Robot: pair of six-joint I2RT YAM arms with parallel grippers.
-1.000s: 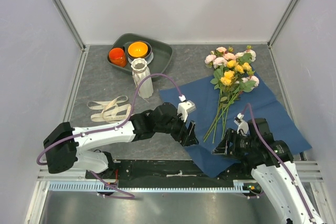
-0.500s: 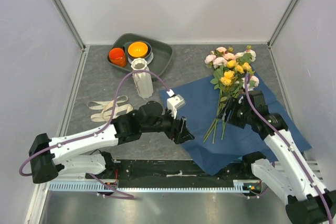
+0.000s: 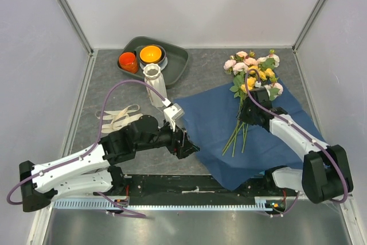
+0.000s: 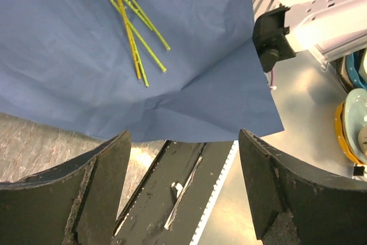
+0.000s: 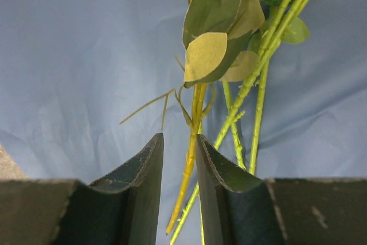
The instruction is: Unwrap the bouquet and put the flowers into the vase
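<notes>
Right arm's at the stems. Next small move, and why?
Probably finish closing the right gripper. Its jaws straddle one yellow stem lying on the blue paper, but the gap looks wider than the stem, so it is likely not yet pinched. Lifting now would probably leave it behind.

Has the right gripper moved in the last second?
Yes. The right gripper has gone from the near edge of the blue paper farther up it, to the stems of the flowers.
</notes>
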